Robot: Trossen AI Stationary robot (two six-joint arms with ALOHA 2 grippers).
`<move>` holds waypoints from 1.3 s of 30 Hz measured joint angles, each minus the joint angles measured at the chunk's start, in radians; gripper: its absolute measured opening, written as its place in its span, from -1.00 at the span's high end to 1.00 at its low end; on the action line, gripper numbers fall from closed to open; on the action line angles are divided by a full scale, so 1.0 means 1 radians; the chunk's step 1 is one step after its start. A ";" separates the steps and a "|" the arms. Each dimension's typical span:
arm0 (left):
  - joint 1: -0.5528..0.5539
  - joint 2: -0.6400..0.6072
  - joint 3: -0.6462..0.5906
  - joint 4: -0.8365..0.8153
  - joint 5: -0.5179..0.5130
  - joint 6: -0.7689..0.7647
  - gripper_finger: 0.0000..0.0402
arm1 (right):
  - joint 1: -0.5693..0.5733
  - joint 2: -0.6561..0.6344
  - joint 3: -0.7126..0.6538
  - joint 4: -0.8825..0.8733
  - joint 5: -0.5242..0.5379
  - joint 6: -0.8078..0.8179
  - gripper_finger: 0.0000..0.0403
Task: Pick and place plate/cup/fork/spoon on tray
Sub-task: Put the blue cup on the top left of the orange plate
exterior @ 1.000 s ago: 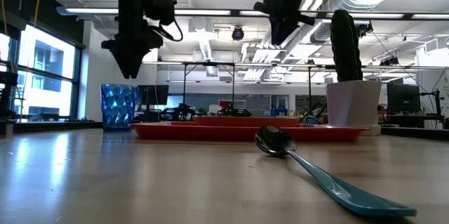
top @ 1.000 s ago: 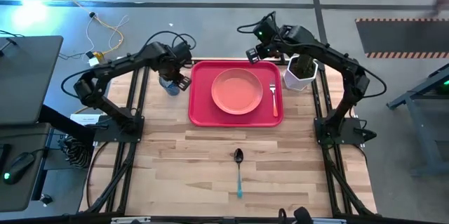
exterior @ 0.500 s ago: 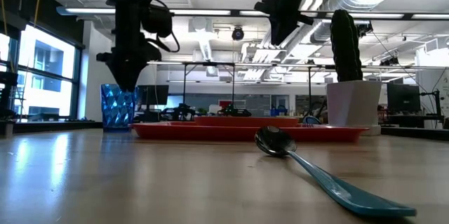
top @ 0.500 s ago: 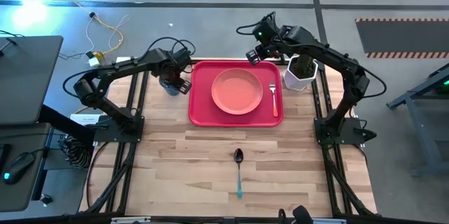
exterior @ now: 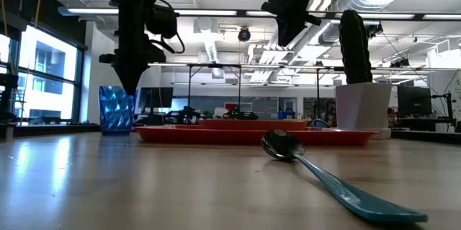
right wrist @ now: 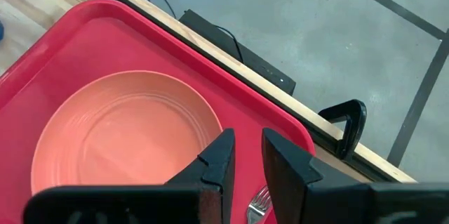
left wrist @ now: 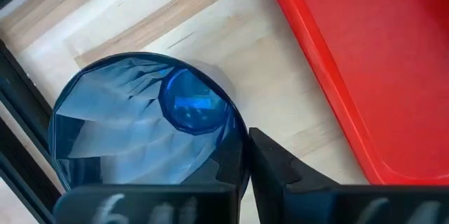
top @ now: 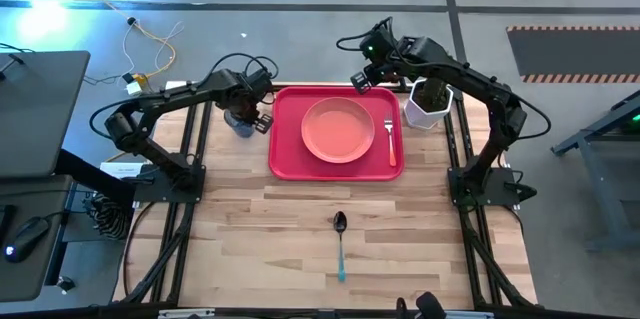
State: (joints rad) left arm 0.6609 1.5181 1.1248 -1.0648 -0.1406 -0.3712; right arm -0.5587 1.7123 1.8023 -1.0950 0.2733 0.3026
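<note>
pale wood-grain counter point(top: 300, 229) carries a glossy red rectangular tray point(top: 285, 149) with rounded corners at its far middle. on it lies the round salmon-pink plate point(top: 338, 129) with a raised rim, and beside that the fork point(top: 390, 142), its orange handle out of sight in the right wrist view. the faceted translucent blue cup point(left wrist: 140, 129) stands on the wood just off the tray's left edge; the left hand point(top: 247, 111) straddles its rim, one finger point(left wrist: 277, 164) outside the wall, the other hidden, so its grip cannot be told. the right hand point(right wrist: 243, 155), fingers nearly pressed together, hovers above the tray's far edge. the teal-handled spoon point(exterior: 328, 174) lies alone near the front.
</note>
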 joint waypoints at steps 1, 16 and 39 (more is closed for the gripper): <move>0.000 0.000 0.000 0.000 0.000 0.007 0.95 | 0.000 0.000 0.000 0.000 0.000 -0.007 0.68; -0.025 0.000 0.125 -0.006 0.025 0.068 0.97 | 0.000 0.000 0.000 0.001 0.000 -0.016 0.68; -0.062 0.000 0.279 0.201 0.092 0.934 0.97 | 0.000 0.000 0.000 0.014 0.012 0.114 0.68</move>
State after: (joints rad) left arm 0.5989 1.5181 1.4040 -0.8639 -0.0489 0.5624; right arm -0.5587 1.7126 1.8023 -1.0809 0.2855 0.4164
